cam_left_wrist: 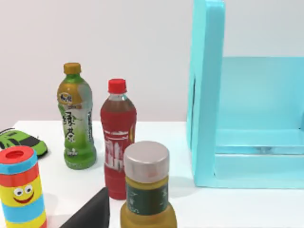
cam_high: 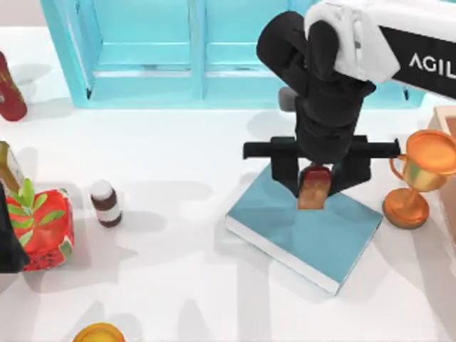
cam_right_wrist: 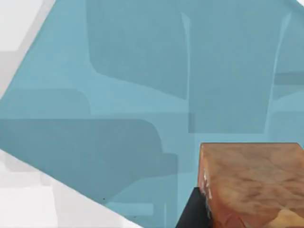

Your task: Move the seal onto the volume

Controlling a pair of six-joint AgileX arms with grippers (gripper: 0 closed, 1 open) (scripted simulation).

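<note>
The volume [cam_high: 313, 235] is a thick teal-blue book with white page edges, lying at an angle right of the table's middle. My right gripper [cam_high: 317, 187] hangs straight over its far part, shut on the seal [cam_high: 314, 192], a small block with a dark red top and an amber body. The right wrist view shows the amber seal [cam_right_wrist: 251, 183] close above the teal cover [cam_right_wrist: 118, 95], with one dark finger [cam_right_wrist: 192, 213] beside it. I cannot tell whether the seal touches the cover. My left arm [cam_high: 7, 246] is parked at the table's left edge.
A light-blue shelf unit [cam_high: 192, 50] spans the back. A gold trophy [cam_high: 420, 178] stands right of the book. A brown bottle with a white cap [cam_high: 105, 203], a red box with leaves [cam_high: 43, 228] and a dark red object [cam_high: 8, 89] stand on the left.
</note>
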